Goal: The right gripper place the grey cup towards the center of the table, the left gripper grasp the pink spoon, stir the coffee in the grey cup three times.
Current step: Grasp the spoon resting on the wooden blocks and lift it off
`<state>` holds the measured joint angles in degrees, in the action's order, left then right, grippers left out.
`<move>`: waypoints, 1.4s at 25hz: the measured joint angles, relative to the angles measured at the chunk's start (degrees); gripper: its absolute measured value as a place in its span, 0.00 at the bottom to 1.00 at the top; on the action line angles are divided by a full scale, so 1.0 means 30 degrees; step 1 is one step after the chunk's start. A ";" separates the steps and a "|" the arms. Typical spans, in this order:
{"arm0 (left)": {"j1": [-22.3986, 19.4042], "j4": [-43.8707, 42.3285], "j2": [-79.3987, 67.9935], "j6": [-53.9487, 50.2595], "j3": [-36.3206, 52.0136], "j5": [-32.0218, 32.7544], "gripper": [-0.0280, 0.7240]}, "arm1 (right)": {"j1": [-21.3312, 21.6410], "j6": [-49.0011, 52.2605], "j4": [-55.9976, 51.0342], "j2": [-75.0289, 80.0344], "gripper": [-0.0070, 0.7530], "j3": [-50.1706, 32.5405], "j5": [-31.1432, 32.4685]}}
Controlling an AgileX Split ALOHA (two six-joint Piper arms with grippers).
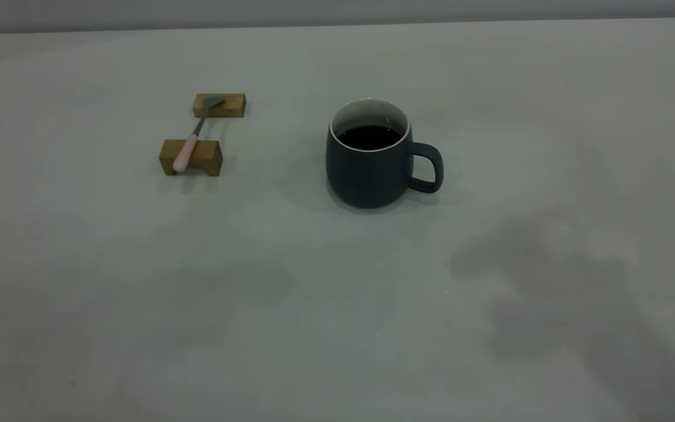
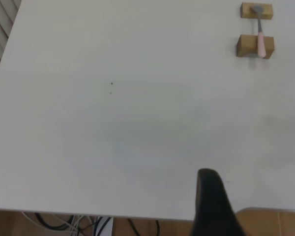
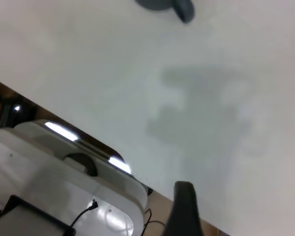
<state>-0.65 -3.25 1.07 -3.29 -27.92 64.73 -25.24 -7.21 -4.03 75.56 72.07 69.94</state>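
The grey cup (image 1: pixel 367 176) stands upright near the middle of the table (image 1: pixel 337 305), handle to the right, with dark coffee (image 1: pixel 370 136) inside. Left of it, the pink spoon (image 1: pixel 192 138) lies across two wooden blocks, its bowl on the far block (image 1: pixel 219 105) and its handle on the near block (image 1: pixel 191 157). Neither gripper shows in the exterior view. A black part of my left gripper (image 2: pixel 212 204) hangs over the table's near edge, far from the spoon (image 2: pixel 260 34). My right gripper (image 3: pixel 184 209) is also at the table's edge, far from the cup (image 3: pixel 160 4).
In the right wrist view, white equipment (image 3: pixel 49 187) with a cable sits below the table's edge. Cables (image 2: pixel 78 223) hang under the edge in the left wrist view. An arm's shadow (image 1: pixel 560 281) falls on the table's front right.
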 joint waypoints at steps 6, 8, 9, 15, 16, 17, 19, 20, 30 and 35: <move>0.0000 0.0000 0.0000 0.0000 0.0000 0.0000 0.73 | 0.0045 0.1028 0.0255 -0.6893 0.91 -0.5375 0.0240; 0.0000 -0.0017 0.0000 0.0000 0.0000 0.0000 0.73 | 0.0448 0.1236 0.0227 -0.9734 0.91 -0.7427 0.0159; 0.0000 -0.0017 0.0000 0.0000 0.0000 0.0000 0.73 | 0.0920 0.1273 0.0187 -1.0942 0.90 -0.8507 -0.0145; 0.0000 -0.0017 0.0000 0.0000 0.0000 0.0000 0.73 | 0.4594 0.1316 0.0099 -1.8782 0.89 -1.2827 -0.1477; 0.0000 -0.0017 0.0000 0.0000 0.0000 0.0000 0.73 | 0.5143 0.1316 0.0167 -1.9605 0.89 -1.3200 -0.1477; 0.0000 -0.0017 0.0000 0.0000 0.0000 0.0000 0.73 | 0.5631 0.1316 0.0245 -2.0470 0.88 -1.3509 -0.1493; 0.0000 -0.0017 0.0000 0.0000 0.0000 0.0000 0.73 | 0.6396 0.1316 0.0351 -2.1726 0.88 -1.3960 -0.1493; 0.0000 -0.0017 0.0000 0.0000 0.0000 0.0000 0.73 | 0.6727 0.1316 0.0354 -2.2276 0.88 -1.4184 -0.1493; 0.0000 -0.0017 0.0000 0.0000 0.0000 0.0006 0.73 | 0.7429 0.1182 0.0810 -2.4794 0.85 -1.5052 -0.1630; 0.0000 -0.0017 0.0000 0.0000 0.0000 0.0006 0.73 | 0.7429 0.1182 0.0810 -2.4794 0.80 -1.5067 -0.1630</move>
<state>-0.65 -3.30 1.07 -3.29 -27.92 64.75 -2.95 -3.66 -1.60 1.18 26.87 65.05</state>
